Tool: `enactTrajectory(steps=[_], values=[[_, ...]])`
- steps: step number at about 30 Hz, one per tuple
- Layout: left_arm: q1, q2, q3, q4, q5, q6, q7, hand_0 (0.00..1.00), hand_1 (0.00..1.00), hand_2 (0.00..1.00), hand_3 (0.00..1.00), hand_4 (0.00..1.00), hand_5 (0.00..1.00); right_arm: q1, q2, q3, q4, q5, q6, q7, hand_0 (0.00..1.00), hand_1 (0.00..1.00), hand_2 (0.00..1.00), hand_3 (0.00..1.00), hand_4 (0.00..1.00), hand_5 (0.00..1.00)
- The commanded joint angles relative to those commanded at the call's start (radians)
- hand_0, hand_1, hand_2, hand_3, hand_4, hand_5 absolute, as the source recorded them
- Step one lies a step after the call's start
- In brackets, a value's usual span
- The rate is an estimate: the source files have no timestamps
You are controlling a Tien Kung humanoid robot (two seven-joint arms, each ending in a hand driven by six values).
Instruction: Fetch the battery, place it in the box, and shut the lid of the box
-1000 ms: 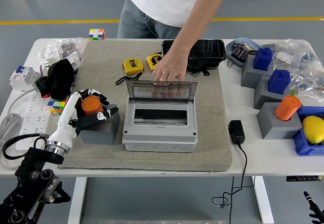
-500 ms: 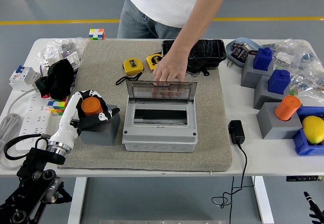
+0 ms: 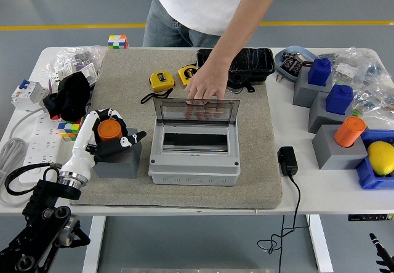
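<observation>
1. Curling around the orange cylindrical battery (image 3: 109,129), your left hand (image 3: 109,138) is keeping its fingers (image 3: 126,141) wrapped on it while it is still sitting in the grey block holder (image 3: 118,160) on the grey felt mat (image 3: 258,156).
2. Shifting slightly toward you and leftward over the last second, hand and holder are moving together, so the battery is probably not yet lifting free.
3. Standing open just to the right, the grey plastic enclosure box (image 3: 194,157) is waiting, its clear hinged lid (image 3: 196,110) upright.
4. Pressing on that lid from the far side, a person's hand (image 3: 207,87) is holding it open, unchanged.
5. Resting off the tabletop, your right hand is barely showing at the lower right corner; you cannot tell its finger state.
</observation>
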Motion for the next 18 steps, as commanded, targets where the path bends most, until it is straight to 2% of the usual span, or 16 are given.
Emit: enactTrajectory(steps=[12,18], values=[[-0.005,-0.001,0.013,-0.003,-0.027,0.029,-0.005,0.119,0.051,0.088,0.065,0.998,0.045,0.000,-0.001,0.001,-0.001,-0.001,0.000,0.000,0.819,0.811,0.776,0.810,0.998,0.998],[-0.009,0.002,0.018,-0.032,-0.038,0.039,-0.008,0.116,0.047,0.084,0.060,0.998,0.056,0.002,-0.002,-0.002,-0.001,0.000,0.000,-0.001,0.820,0.811,0.776,0.809,0.998,0.998]])
